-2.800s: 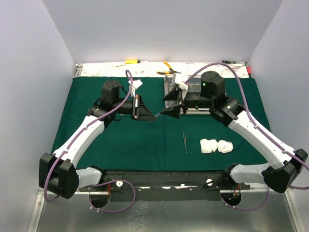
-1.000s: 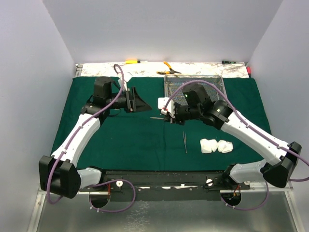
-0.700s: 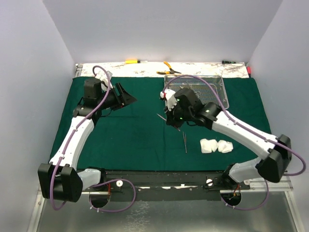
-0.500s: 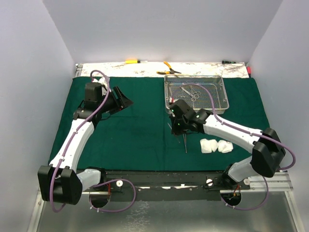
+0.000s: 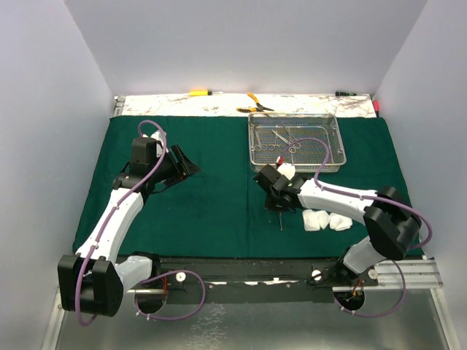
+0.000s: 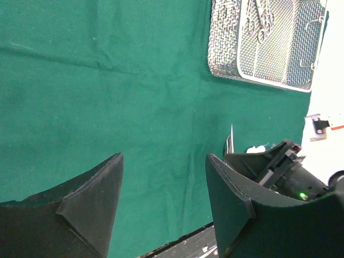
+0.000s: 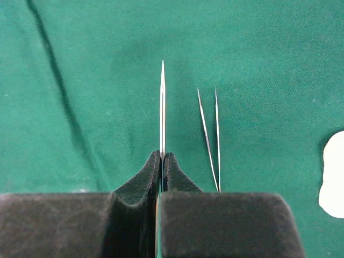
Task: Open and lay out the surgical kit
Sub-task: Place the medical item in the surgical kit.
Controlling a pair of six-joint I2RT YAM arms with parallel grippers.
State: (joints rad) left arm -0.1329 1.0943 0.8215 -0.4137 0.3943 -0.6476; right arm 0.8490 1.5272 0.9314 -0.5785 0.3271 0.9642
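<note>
From above, the green cloth [image 5: 211,211] lies spread flat. The wire-mesh tray [image 5: 295,115] sits at its far right with the clamps [image 5: 287,138] inside. The gauze rolls [image 5: 327,220] lie near the right gripper [image 5: 274,203].

In the left wrist view, the left gripper [image 6: 164,166] is spread wide over the cloth and holds nothing.

In the right wrist view, the right gripper is pinched tight on the tweezers [image 7: 162,107]. A second pair [image 7: 211,134] lies just beside them.
</note>
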